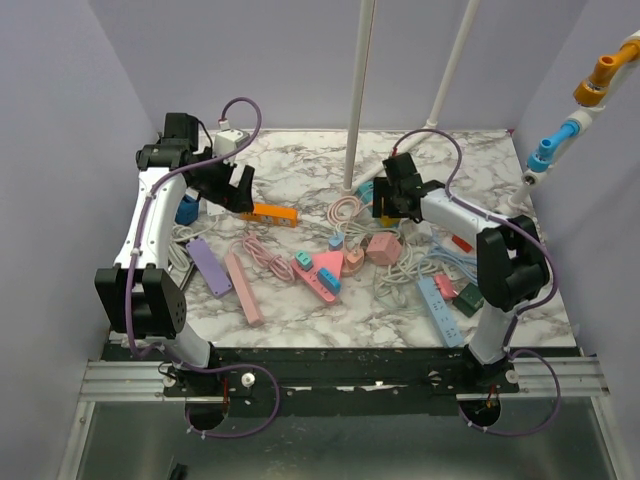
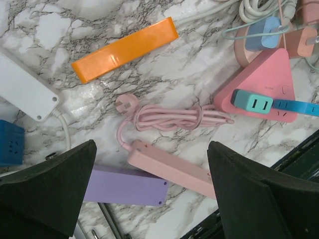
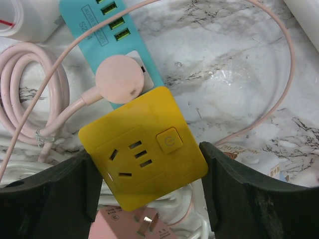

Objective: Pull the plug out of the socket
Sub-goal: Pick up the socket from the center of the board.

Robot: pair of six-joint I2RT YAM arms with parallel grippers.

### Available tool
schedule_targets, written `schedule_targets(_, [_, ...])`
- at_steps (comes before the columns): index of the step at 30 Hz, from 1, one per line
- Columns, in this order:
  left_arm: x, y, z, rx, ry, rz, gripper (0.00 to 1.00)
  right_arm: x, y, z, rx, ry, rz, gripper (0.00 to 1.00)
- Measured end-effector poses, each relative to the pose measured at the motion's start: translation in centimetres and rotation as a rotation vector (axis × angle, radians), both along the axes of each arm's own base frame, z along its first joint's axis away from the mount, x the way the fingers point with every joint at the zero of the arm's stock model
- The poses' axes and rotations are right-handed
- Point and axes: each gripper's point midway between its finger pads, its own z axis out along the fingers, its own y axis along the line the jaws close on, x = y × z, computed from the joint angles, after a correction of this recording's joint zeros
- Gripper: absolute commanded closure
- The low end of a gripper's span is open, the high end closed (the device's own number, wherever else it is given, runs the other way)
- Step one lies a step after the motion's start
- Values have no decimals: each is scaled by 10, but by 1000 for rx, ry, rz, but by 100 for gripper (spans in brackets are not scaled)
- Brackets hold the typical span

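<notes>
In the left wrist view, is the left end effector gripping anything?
No: the left end effector is open, fingers spread wide above the pink power strip lying on the table.

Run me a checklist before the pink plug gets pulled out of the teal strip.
1. Pink plug seated in teal strip: ok.
2. Right gripper free to grab it: not ok, shut on yellow socket cube.
3. Left gripper free: ok, open, nothing between its fingers.
4. Left gripper placed to brace the teal strip: not ok, it hangs over the pink power strip, well away.
5. Plug's cord slack: cannot tell; a pink coil lies beside it.
</notes>
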Motion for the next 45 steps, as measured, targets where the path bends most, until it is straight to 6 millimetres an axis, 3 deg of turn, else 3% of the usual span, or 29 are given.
schedule_targets(8, [-3, -23, 4, -8, -7, -67, 3, -5, 9, 2, -31, 2, 45, 55])
schedule_targets(12, [-5, -38, 4, -16, -5, -108, 2, -12, 14, 15, -45, -15, 72, 60])
schedule_targets(18, [-8, -68, 1, -66, 14, -156, 2, -32, 33, 73, -6, -131, 165, 60])
schedule_targets(19, [-8, -73, 0, -79, 18, -161, 1, -37, 33, 75, -11, -139, 180, 60])
schedule_targets(20, [-8, -78, -2, -98, 24, -160, 2, -44, 38, 89, 3, -172, 201, 61])
schedule_targets(24, [-5, -100, -3, -181, 47, -164, 2, -68, 63, 115, 24, -251, 305, 60])
schedule_targets(27, [1, -116, -2, -254, 74, -164, 2, -81, 78, 116, 35, -268, 362, 61])
schedule_targets(34, [16, -148, -12, -360, 141, -162, 1, -103, 88, 102, 30, -251, 417, 63])
schedule_targets(39, [21, -167, -18, -419, 198, -163, 2, -107, 99, 107, 21, -280, 461, 65])
schedule_targets(45, [30, -178, -45, -478, 325, -129, 2, -106, 101, 110, 5, -299, 482, 66])
